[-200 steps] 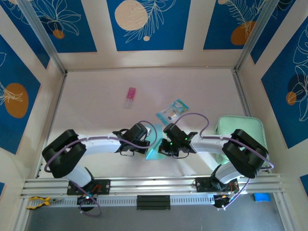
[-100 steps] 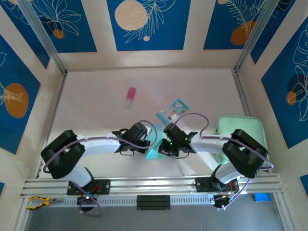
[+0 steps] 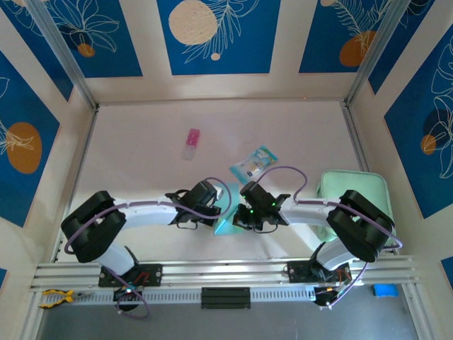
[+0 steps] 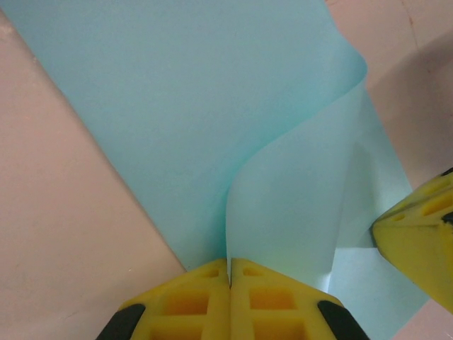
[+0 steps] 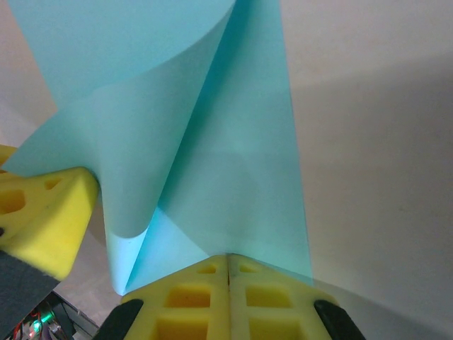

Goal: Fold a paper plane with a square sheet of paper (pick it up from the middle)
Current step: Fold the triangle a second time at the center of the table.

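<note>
Both yellow jaws, left and right, tight on the thin, curling square sheet of paper (image 4: 177,106).

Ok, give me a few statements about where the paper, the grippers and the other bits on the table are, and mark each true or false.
Both the left gripper and right gripper are pinched shut on the thin light-blue paper sheet. True.
The sheet lies perfectly flat. False: it curves upward between them.
The small pink object rests on the sheet. False: it lies apart on the table, beyond the left gripper.
The pale mint-green rounded pad sits by the right arm. True.
</note>
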